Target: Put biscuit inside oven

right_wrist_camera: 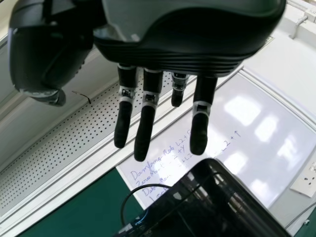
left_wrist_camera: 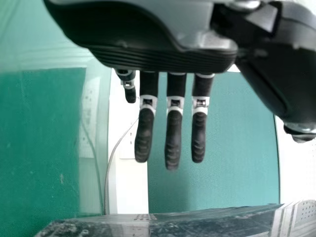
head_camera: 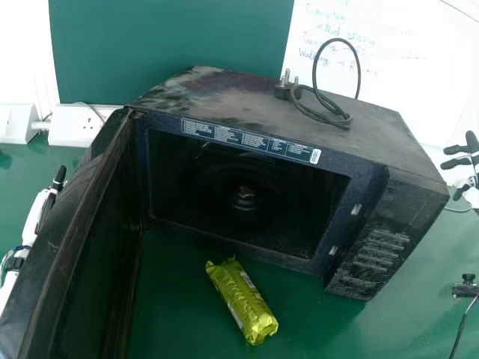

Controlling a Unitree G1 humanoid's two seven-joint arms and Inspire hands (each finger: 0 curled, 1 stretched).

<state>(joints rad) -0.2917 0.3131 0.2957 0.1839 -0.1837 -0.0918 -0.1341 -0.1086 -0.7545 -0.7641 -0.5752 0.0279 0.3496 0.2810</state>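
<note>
A biscuit packet in shiny yellow-green wrapping [head_camera: 242, 301] lies on the green table before the black oven [head_camera: 254, 142]. The oven's door [head_camera: 82, 247] stands wide open at the left, its cavity facing the packet. Left of the door, partly behind it, is my left hand [head_camera: 51, 198]; in the left wrist view the left hand [left_wrist_camera: 173, 133] has straight fingers holding nothing. Beyond the oven's right side, at the view's edge, is my right hand [head_camera: 465, 161]; the right hand [right_wrist_camera: 144, 128] also has straight, empty fingers in the right wrist view, near the oven's dark casing [right_wrist_camera: 212, 202].
A black power cable with its plug [head_camera: 327, 105] rests on top of the oven. White socket boxes [head_camera: 75, 126] stand at the back left. A small black device with a wire [head_camera: 467, 287] is on the table at the right. A whiteboard [head_camera: 419, 67] stands behind.
</note>
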